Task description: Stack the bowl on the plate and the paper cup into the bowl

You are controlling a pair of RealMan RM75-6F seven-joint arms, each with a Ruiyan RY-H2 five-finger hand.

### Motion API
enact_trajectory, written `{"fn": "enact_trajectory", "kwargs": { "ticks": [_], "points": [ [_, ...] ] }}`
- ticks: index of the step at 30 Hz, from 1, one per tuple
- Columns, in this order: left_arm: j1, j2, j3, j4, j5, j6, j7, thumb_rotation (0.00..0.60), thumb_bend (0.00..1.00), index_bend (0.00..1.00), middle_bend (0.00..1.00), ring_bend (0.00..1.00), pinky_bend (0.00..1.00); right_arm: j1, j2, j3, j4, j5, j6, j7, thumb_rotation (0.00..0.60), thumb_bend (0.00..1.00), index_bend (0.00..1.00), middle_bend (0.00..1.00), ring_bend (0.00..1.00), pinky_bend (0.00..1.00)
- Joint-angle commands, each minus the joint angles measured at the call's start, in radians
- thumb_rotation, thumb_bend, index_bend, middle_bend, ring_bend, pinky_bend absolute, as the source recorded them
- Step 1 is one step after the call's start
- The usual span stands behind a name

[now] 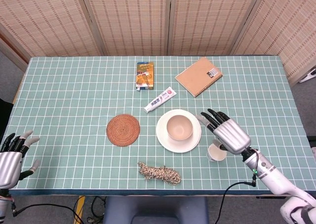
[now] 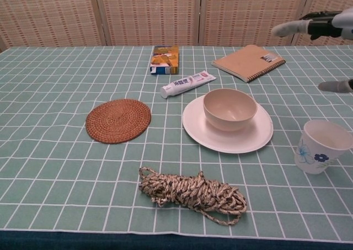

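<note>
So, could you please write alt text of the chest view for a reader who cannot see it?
A beige bowl sits on a white plate on a green checked table, with a paper cup standing apart to its right. Only the fingertips of the right hand show, at the upper right edge.
</note>
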Motion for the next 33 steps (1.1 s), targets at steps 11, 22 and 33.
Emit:
{"fn": "enact_trajectory", "kwargs": {
  "ticks": [11, 22, 33],
  "points": [
    [-0.007, 0.008, 0.002, -0.024, 0.009, -0.002, 0.016, 0.6, 0.3, 0.23, 0.14, 0.16, 0.08, -0.097, -0.009, -0.104, 0.001, -0.11, 0.015, 0.022, 0.6, 0.09, 0.0, 0.09, 0.0, 0.19],
    [0.001, 0.014, 0.008, -0.027, 0.007, 0.003, 0.015, 0.6, 0.3, 0.23, 0.14, 0.16, 0.08, -0.068, -0.103, -0.075, 0.099, -0.063, -0.088, 0.046, 0.6, 0.15, 0.04, 0.11, 0.01, 0.21],
    [0.005, 0.012, 0.011, -0.02, -0.001, 0.001, 0.01, 0.6, 0.3, 0.23, 0.14, 0.16, 0.08, -0.047, -0.169, -0.061, 0.185, -0.035, -0.147, 0.097, 0.6, 0.29, 0.23, 0.21, 0.11, 0.34]
  ]
}}
